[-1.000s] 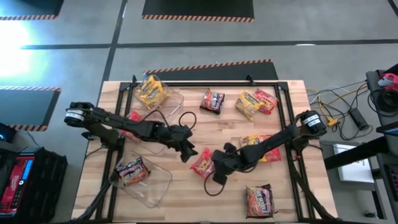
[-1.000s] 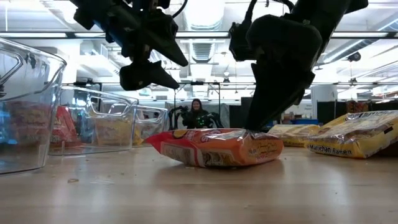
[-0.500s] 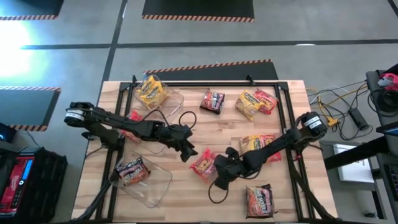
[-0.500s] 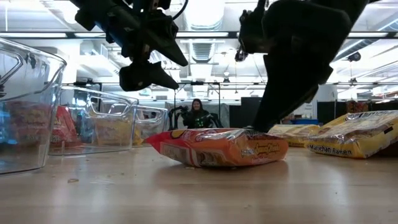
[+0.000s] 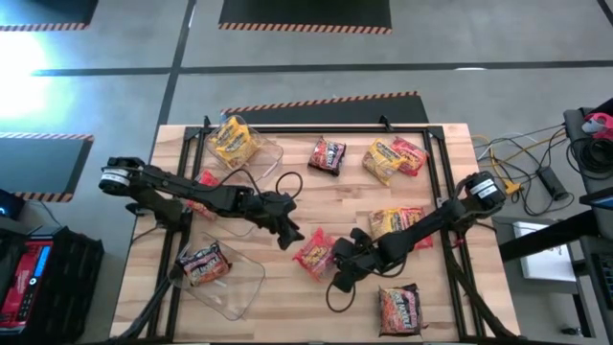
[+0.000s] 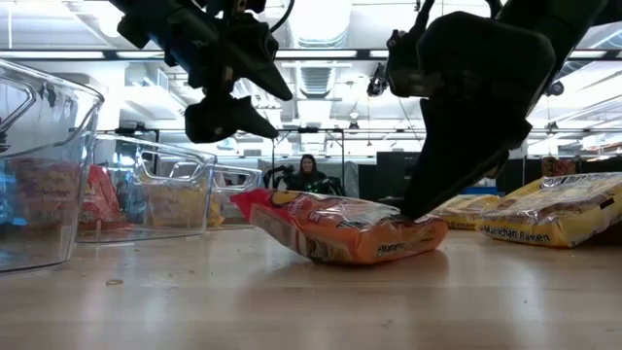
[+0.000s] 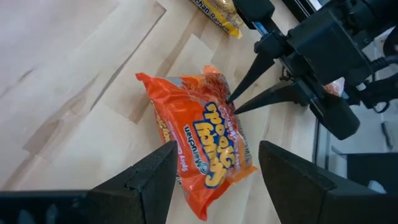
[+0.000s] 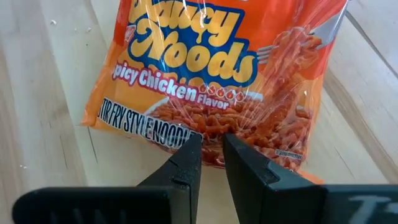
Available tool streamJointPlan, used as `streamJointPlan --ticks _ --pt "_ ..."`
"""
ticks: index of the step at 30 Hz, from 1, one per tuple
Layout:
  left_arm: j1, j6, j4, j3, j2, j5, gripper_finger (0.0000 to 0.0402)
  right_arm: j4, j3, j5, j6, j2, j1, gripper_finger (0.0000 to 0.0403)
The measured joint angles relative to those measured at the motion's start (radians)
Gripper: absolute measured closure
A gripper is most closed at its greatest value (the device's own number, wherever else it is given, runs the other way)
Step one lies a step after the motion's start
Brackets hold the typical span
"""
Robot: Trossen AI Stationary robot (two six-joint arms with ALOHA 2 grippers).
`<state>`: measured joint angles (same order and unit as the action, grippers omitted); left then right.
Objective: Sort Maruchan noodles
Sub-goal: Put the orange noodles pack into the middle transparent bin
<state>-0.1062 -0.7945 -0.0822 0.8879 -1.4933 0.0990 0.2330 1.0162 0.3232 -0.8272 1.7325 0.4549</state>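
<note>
Mid-frame on the pale wooden bench (image 5: 287, 206), the right gripper (image 8: 210, 152) has its jaws pinched on an edge of the orange Saucy Noods packet (image 6: 340, 228), tipping it. The left gripper (image 5: 290, 233) hovers beside it, jaws spread. Behind: striped floor tape, ceiling lights.

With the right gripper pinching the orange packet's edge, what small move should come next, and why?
Probably a short lift. The right gripper is shut on the edge of the orange crinkly plastic noodle packet, which sits tilted with one end off the wooden table. The left gripper hangs open above, so handing over needs height.
</note>
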Motion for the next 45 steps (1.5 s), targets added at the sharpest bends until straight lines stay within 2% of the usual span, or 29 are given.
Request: streamJointPlan --ticks 6,9,12,15,21,29,38,45 --pt "0.0 -0.029 -0.006 0.003 0.0 0.024 0.0193 -0.016 -0.01 0.0 0.012 0.0 0.0 0.034" --pt "0.0 0.006 -0.068 0.048 0.0 0.023 0.0193 -0.018 -0.016 0.002 0.013 0.0 0.0 0.034" --pt "-0.002 0.083 -0.176 0.123 0.001 -0.026 0.0193 -0.018 -0.018 0.005 0.013 0.0 0.0 0.034" --pt "-0.001 0.103 -0.241 0.146 0.001 -0.06 0.0193 -0.016 -0.019 0.014 0.014 0.001 0.0 0.034" --pt "-0.002 0.072 -0.242 0.126 -0.089 -0.026 0.0193 -0.015 -0.024 0.027 0.016 0.003 0.003 0.034" --pt "0.0 0.131 -0.253 0.21 -0.203 0.05 0.0193 -0.025 -0.043 0.028 0.0 0.004 0.003 0.034" --pt "0.004 0.092 -0.259 0.248 -0.228 0.052 0.0193 -0.089 -0.085 0.022 0.01 0.006 0.003 0.034" --pt "0.008 0.052 -0.255 0.293 -0.246 0.097 0.0193 -0.094 -0.086 0.042 0.049 0.006 0.003 0.034"
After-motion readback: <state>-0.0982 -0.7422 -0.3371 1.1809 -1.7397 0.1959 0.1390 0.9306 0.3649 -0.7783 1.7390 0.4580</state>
